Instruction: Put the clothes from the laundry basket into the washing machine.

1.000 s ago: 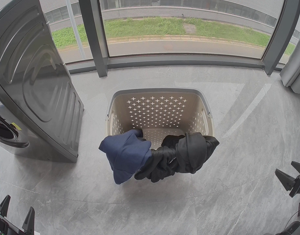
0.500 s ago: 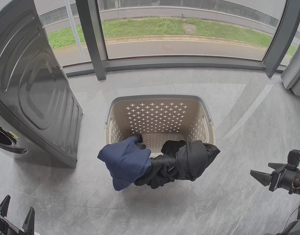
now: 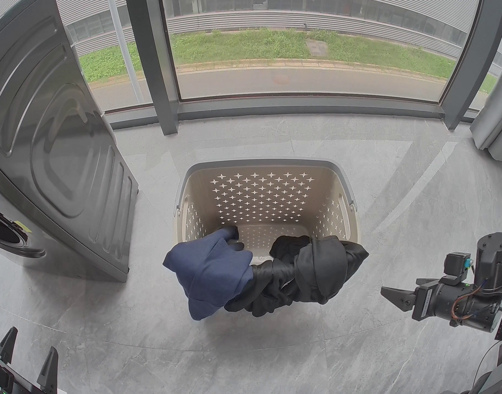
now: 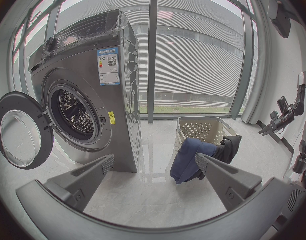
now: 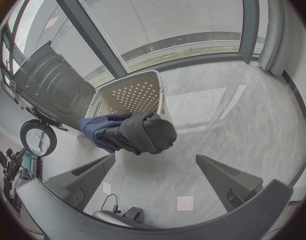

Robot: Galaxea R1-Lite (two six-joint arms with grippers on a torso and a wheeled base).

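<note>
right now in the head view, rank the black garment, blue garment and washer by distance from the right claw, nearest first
From the right claw:
1. Black garment, draped over the right part of the near rim of the basket.
2. Blue garment, on the same rim's left part, touching the black one.
3. Washer, far left, beyond both.

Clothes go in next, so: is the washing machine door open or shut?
Open. The round door is swung out beside the washing machine, and the drum shows through the opening.
</note>
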